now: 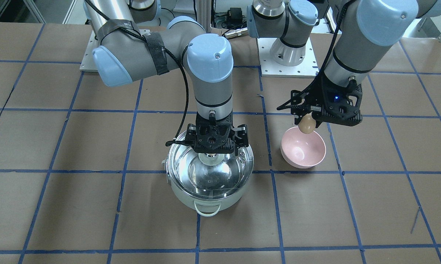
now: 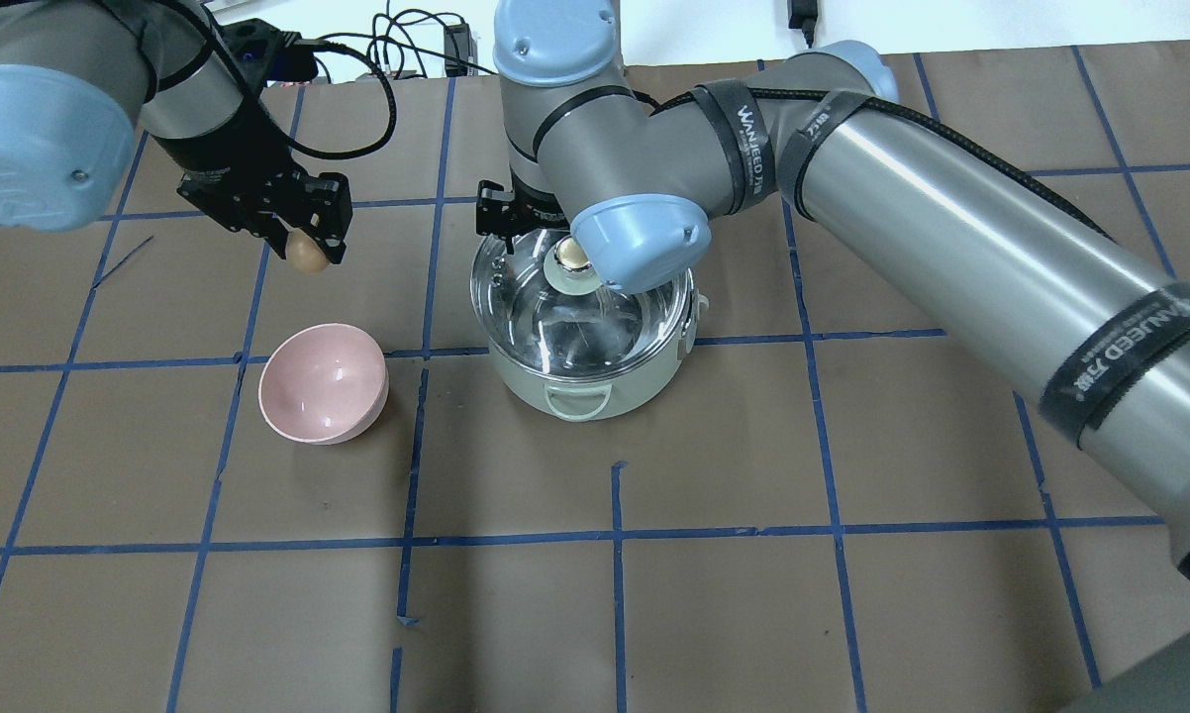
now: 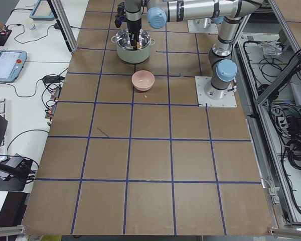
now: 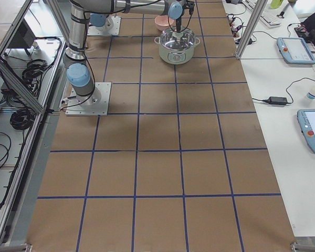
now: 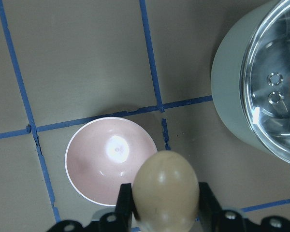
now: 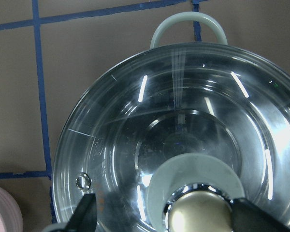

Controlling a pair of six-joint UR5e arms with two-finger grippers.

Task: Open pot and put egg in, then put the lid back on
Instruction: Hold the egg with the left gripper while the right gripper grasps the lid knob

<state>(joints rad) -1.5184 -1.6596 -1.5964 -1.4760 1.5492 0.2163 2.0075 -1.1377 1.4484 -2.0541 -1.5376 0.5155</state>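
Left gripper [image 2: 307, 248], item 1, at far left of the overhead view: jaws clamped on the egg [image 2: 308, 258], 1 finger on each long side, with the brown-tan egg's rounded end pointing down below the fingertips. Egg held in the air above the table [image 2: 852, 446], well apart from the pot and not inside it. Item 2, pink bowl [image 2: 320, 384]: upright on the brown table cover, nearer the robot than the egg in the overhead view and directly below and ahead of it in the left wrist view; nothing in it. Item 3, pot [image 2: 595, 388]: pale mint-white, standing to the right of the bowl with a gap between them, 1 loop handle [image 2: 577, 401] facing the robot. Item 4, lid [image 2: 555, 319]: clear glass, steel rim, seated on the pot; 2 vent rings [image 5: 274, 87] near its edge; cream-gold knob [image 2: 570, 256] at centre. Item 5, right gripper [image 6: 169, 220]: poised directly over the lid, jaws spread to either side of the knob, 1 finger [image 6: 251, 220] just beside it, the other clearly apart; nothing gripped. Blue tape lines [image 2: 615, 535] divide the table into squares.
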